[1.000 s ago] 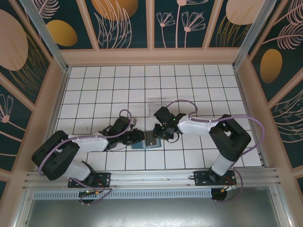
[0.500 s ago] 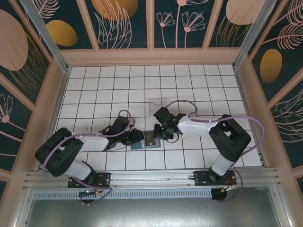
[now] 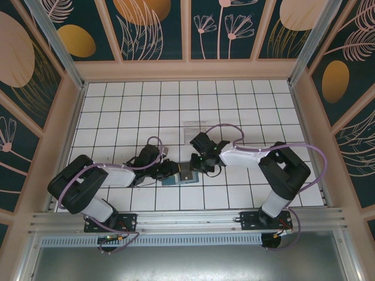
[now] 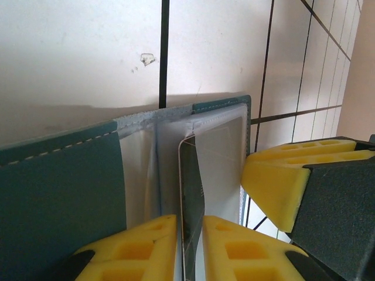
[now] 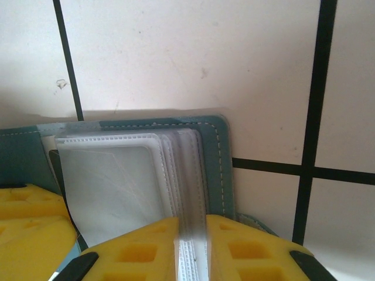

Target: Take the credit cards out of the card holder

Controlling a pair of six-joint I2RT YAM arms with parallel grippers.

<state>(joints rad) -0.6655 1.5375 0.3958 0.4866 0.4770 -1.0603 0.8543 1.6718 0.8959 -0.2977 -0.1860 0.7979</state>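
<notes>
I am clamping the left gripper (image 4: 190, 229) on the edge of what looks like a thin grey credit card (image 4: 192, 175), which is sitting among the clear sleeves just ahead of its fingertips. I am clamping the right gripper (image 5: 191, 234) on the sleeve stack of the open card holder (image 5: 218, 170), which is lying flat directly ahead of both sets of fingers, with the two grippers nearly touching. I am watching these risks: if the right grip is also trapping the card's own sleeve, the card is likely to bind and drag the whole holder. A shallow pinch may slip off the card edge, a skewed pull may buckle a sleeve, and the close fingers may collide. Beyond the holder, the white tiled table (image 5: 176, 52) is running out past a clear box (image 3: 192, 124) to floral wall panels (image 3: 152, 23).
</notes>
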